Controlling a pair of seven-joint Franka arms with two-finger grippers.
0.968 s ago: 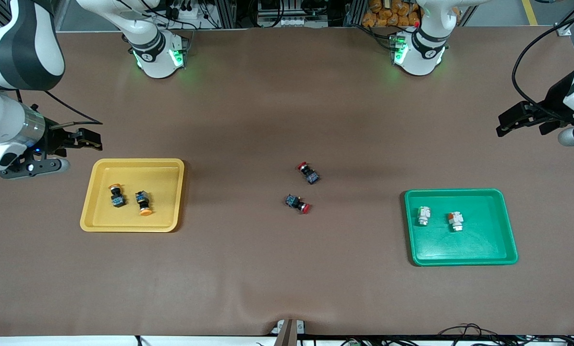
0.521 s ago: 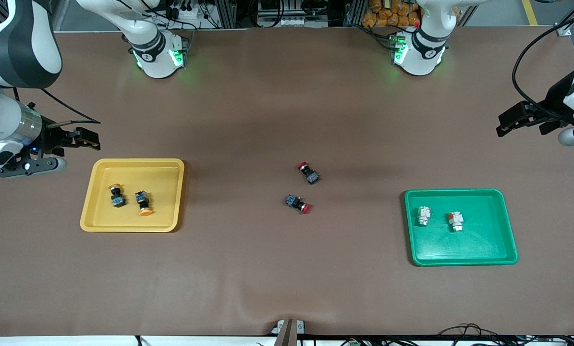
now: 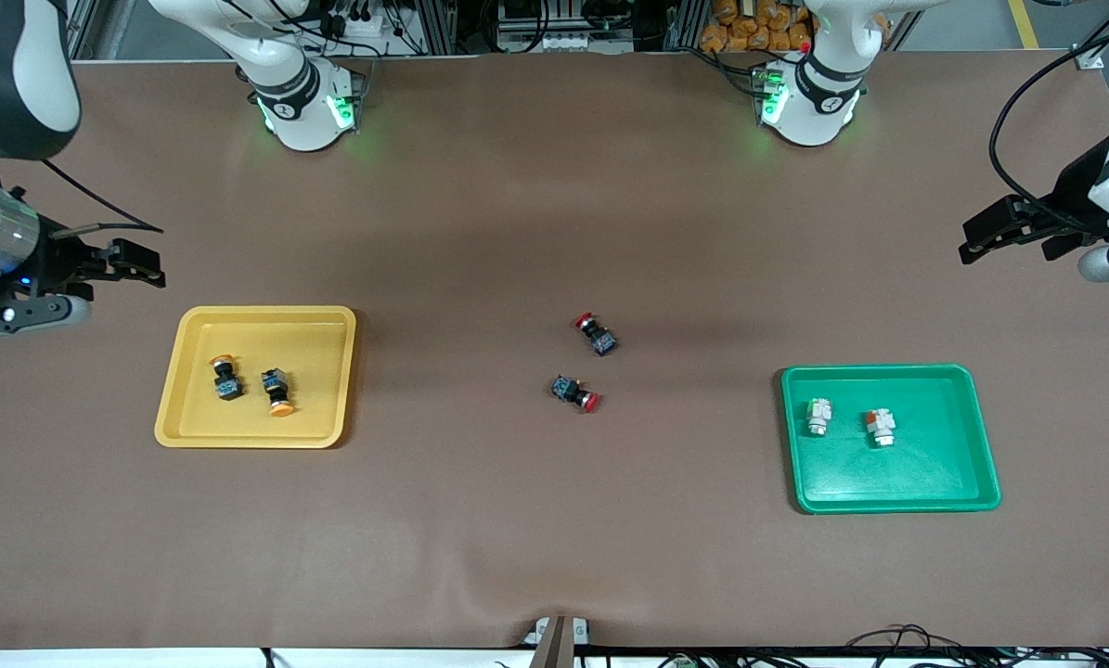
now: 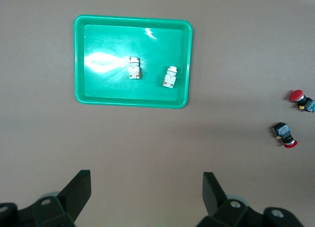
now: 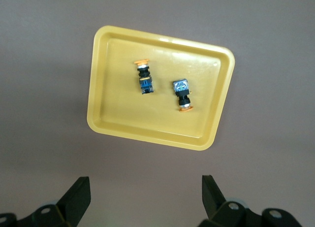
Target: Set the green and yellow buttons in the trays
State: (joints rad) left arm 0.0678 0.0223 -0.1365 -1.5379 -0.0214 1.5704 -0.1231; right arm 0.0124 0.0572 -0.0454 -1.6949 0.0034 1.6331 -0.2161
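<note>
Now both trays hold their buttons, and both grippers hang empty with fingers spread wide.
Below the right gripper [image 3: 150,264] lies the yellow tray [image 3: 179,390] with two yellow-capped buttons [image 3: 226,378]; below the left gripper [image 3: 979,239], the green tray [image 3: 976,445] with two white buttons [image 3: 818,417]; midway between them, two red-capped switches [image 3: 596,334] lie on the table.

Two red-capped switches on the brown surface [image 3: 517,520]

One red-capped switch [image 3: 596,334] lay mid-surface; the other red-capped switch [image 3: 574,392] lay just beside it, nearer the front camera.
</note>
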